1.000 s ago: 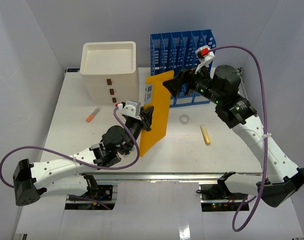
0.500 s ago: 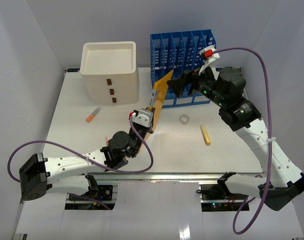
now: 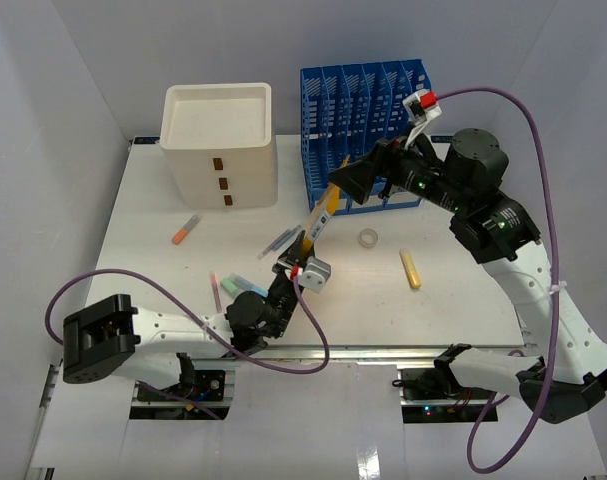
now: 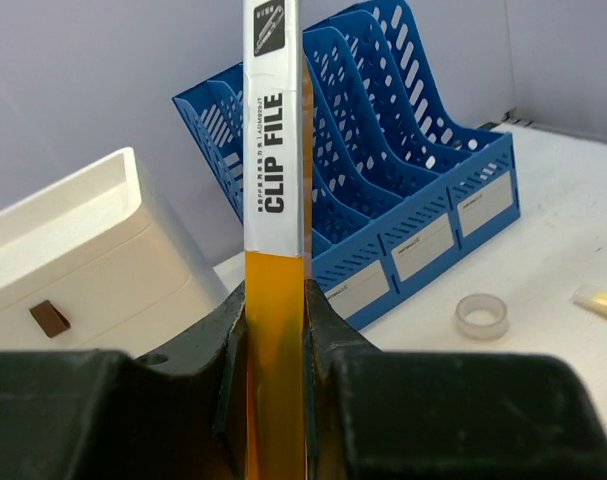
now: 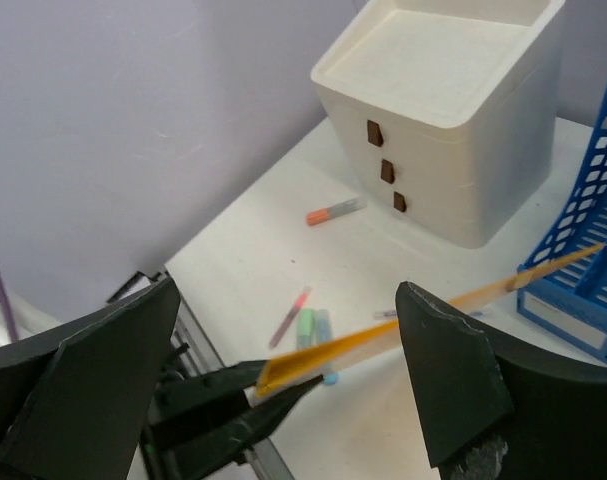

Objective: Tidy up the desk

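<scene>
The left gripper (image 4: 275,318) is clamped on the lower edge of the thin orange plastic clip file (image 4: 273,150), standing it edge-on and leaning toward the blue slotted plastic file rack (image 3: 363,100). The right gripper (image 5: 288,345) gapes wide, empty, near its top. One low pinch on a floppy sheet: a crooked grab could twist it loose. The broad white desk (image 3: 443,300) lies under everything: one file, one rack, one white three-drawer box (image 3: 219,140), one clear tape ring (image 3: 369,238), one yellow stick (image 3: 411,269), one orange-tipped marker (image 3: 185,231), and loose pens (image 3: 233,284) too bunched to count.

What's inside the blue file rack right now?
The file rack has slots that look empty where they show. The right gripper covers their front ends from above, so that part is hidden.
</scene>
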`<state>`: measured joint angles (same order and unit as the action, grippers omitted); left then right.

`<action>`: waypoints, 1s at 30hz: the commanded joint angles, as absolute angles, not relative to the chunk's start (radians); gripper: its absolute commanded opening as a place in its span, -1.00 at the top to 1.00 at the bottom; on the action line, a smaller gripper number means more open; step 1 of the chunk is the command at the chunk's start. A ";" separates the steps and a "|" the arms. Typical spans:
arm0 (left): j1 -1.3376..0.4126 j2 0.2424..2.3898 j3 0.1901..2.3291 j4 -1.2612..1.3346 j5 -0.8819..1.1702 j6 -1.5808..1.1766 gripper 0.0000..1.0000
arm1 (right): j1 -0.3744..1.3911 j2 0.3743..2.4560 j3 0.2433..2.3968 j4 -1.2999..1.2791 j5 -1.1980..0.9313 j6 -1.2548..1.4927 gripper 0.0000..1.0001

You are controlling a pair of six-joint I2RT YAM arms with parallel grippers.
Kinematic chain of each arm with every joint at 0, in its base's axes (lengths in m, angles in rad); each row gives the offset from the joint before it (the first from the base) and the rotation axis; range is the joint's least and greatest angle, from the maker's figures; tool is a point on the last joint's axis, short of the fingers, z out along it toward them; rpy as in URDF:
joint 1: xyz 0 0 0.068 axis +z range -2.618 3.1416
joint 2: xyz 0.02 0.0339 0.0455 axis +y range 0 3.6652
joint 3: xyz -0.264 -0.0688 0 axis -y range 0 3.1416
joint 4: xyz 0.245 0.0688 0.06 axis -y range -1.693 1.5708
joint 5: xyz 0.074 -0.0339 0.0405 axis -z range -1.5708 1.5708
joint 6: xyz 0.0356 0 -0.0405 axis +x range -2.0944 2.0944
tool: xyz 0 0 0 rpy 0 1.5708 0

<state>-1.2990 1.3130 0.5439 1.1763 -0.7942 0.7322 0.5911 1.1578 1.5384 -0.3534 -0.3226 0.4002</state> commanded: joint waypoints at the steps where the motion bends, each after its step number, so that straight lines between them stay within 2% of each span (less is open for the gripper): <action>1: -1.315 1.358 0.553 1.498 -0.826 0.933 1.00 | 0.631 1.127 1.544 -0.378 -0.306 0.522 -0.89; 11: -1.315 1.593 0.717 1.802 -0.849 1.182 1.00 | 0.689 0.986 1.419 -0.488 -0.050 0.461 -0.87; 19: -1.315 1.671 0.822 1.819 -0.846 1.208 1.00 | 0.683 0.923 1.364 -0.557 0.129 0.488 -0.85; 25: -1.315 1.678 0.857 1.818 -0.824 1.236 1.00 | 0.625 0.866 1.305 -0.607 0.136 0.531 -0.83; 30: -1.320 1.668 0.849 1.819 -0.821 1.226 1.00 | 0.603 0.874 1.217 -0.561 0.052 0.630 -0.73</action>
<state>-1.3113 1.6966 0.8258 1.3161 -0.8489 1.2113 0.6203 0.8624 1.2653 -0.5996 0.1006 0.5381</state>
